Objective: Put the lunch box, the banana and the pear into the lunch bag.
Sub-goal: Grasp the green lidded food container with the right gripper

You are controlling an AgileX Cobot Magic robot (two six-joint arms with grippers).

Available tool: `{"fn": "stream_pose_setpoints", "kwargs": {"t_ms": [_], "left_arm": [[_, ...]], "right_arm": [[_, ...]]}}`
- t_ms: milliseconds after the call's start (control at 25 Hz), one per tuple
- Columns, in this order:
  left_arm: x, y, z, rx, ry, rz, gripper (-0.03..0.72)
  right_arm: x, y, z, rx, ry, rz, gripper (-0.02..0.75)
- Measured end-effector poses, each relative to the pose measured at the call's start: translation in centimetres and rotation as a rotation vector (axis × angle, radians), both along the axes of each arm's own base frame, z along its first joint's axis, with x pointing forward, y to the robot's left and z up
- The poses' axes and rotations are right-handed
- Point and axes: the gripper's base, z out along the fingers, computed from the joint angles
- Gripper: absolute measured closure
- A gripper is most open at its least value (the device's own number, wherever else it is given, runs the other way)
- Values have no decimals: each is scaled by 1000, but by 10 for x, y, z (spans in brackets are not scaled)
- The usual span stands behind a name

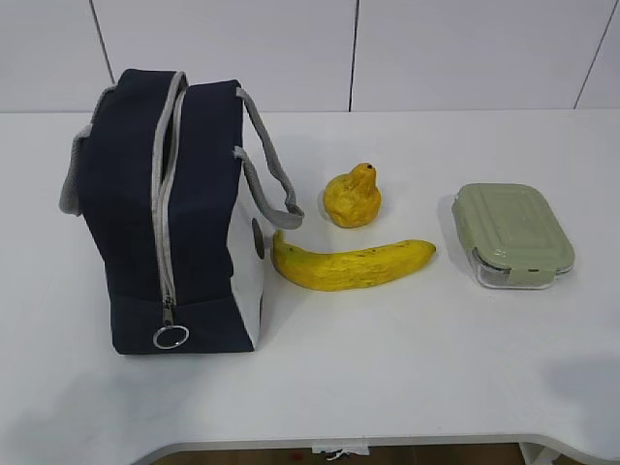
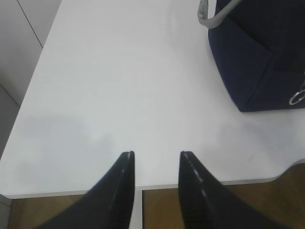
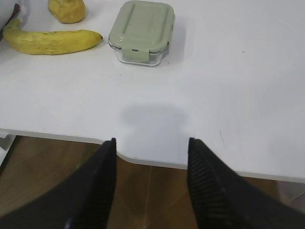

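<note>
The navy lunch bag (image 1: 165, 213) stands at the left, unzipped, its ring pull (image 1: 170, 337) at the bottom front. The yellow banana (image 1: 351, 264) lies right of the bag, the lumpy pear (image 1: 354, 199) just behind it. The green-lidded lunch box (image 1: 511, 233) sits at the right. My left gripper (image 2: 157, 155) is open and empty over the table's front left edge; the bag's corner (image 2: 259, 52) shows at its upper right. My right gripper (image 3: 152, 142) is open and empty at the front edge, with the lunch box (image 3: 142, 31), banana (image 3: 51, 41) and pear (image 3: 66, 10) ahead of it.
The white table (image 1: 407, 368) has a curved cutout in its front edge. A white panelled wall (image 1: 436, 48) stands behind the table. Neither arm shows in the exterior view.
</note>
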Motion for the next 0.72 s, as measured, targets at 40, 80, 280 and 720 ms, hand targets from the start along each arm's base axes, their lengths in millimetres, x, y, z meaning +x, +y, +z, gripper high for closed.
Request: {"fn": "stream_pose_setpoints", "kwargs": {"t_ms": [40, 80, 280, 720], "left_arm": [[0, 0, 0, 0, 0, 0, 449], [0, 0, 0, 0, 0, 0, 449], [0, 0, 0, 0, 0, 0, 449], [0, 0, 0, 0, 0, 0, 449]], "right_arm": [[0, 0, 0, 0, 0, 0, 356], [0, 0, 0, 0, 0, 0, 356], [0, 0, 0, 0, 0, 0, 356], [0, 0, 2, 0, -14, 0, 356]]}}
